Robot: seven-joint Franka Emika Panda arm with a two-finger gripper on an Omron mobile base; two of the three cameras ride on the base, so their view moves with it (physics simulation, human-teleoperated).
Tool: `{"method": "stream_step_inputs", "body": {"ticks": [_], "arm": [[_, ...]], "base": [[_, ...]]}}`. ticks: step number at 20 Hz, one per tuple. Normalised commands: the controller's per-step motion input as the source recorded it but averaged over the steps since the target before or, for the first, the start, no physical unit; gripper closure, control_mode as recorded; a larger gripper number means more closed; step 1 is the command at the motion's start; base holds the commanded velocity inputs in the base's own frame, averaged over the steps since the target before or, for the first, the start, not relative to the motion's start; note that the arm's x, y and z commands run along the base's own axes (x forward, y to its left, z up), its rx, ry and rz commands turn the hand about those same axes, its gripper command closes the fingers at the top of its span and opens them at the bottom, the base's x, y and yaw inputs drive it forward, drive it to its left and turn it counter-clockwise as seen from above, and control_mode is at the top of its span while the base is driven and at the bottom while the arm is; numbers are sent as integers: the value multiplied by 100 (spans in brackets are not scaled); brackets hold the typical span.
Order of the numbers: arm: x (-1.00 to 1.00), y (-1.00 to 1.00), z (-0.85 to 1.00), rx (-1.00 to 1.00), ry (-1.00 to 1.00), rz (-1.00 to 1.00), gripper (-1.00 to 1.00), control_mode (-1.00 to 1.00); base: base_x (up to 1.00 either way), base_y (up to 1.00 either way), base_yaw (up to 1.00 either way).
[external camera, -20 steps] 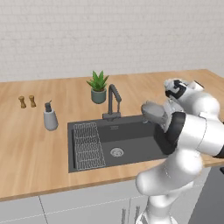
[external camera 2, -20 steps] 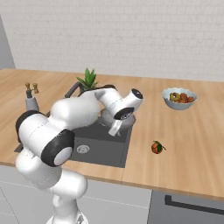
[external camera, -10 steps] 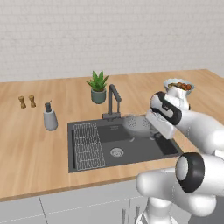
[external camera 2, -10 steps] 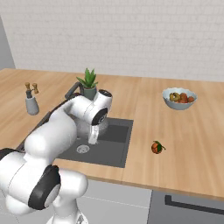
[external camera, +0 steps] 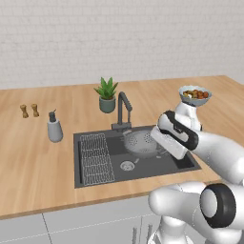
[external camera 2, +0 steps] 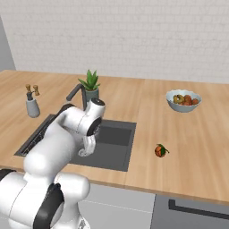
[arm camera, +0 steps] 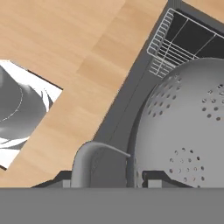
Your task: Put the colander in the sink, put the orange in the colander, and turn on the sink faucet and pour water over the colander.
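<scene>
Wood bench (external camera: pixel 43 162) is running the whole width here, with a white brick wall behind it, and the big dark sink (external camera: pixel 90 175) is sitting cut into the middle of it. Robot arm is leaning in over the right half of the basin. The colander (external camera: pixel 141 141) is at the sink, right part of the basin, just below the faucet (external camera: pixel 123 110) spout, and in the hand view the colander (arm camera: pixel 188 131) is taking up most of the right side, with the wire rack (arm camera: pixel 168 48) showing past it. The fingers (arm camera: pixel 107 175) are sitting astride the colander's rim with one of its handles right there, but honestly I can't tell if they're clamping it or hanging loose. Fruit bowl (external camera 2: pixel 183 100) is sitting off to the right on the bench. The orange (external camera 2: pixel 160 150) is lying on the bench right of the sink, well apart from the colander.
</scene>
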Motion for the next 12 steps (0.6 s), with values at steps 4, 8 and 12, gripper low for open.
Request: {"method": "stream_step_inputs", "body": {"ticks": [4,8,12], "arm": [[1,31,-18,9,7,14,100,-100],[22,17,-31,8,2,14,100,-100],[22,1,-48,2,0,8,100,-100]], "base": [[0,0,0],[0,0,0],[0,0,0]]}}
